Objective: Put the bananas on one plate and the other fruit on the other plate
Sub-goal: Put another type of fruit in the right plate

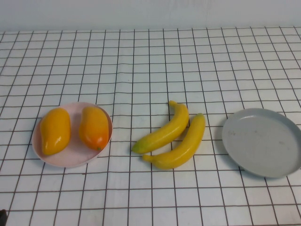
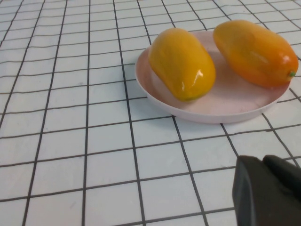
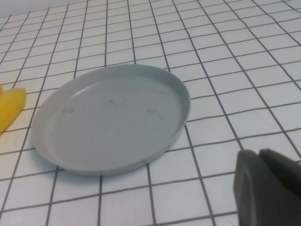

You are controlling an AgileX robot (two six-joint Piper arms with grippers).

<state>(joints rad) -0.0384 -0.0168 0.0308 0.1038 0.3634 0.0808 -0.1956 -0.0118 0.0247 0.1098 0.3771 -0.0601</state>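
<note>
Two yellow bananas lie side by side on the checked cloth in the middle. The tip of one shows in the right wrist view. The grey plate at the right is empty; it also shows in the right wrist view. Two orange-yellow fruits lie on the pink plate at the left. Both show in the left wrist view. My left gripper is shut and empty, near side of the pink plate. My right gripper is shut and empty, near side of the grey plate.
A white cloth with a black grid covers the whole table. A small dark part shows at the bottom left corner of the high view. Neither arm shows otherwise in the high view.
</note>
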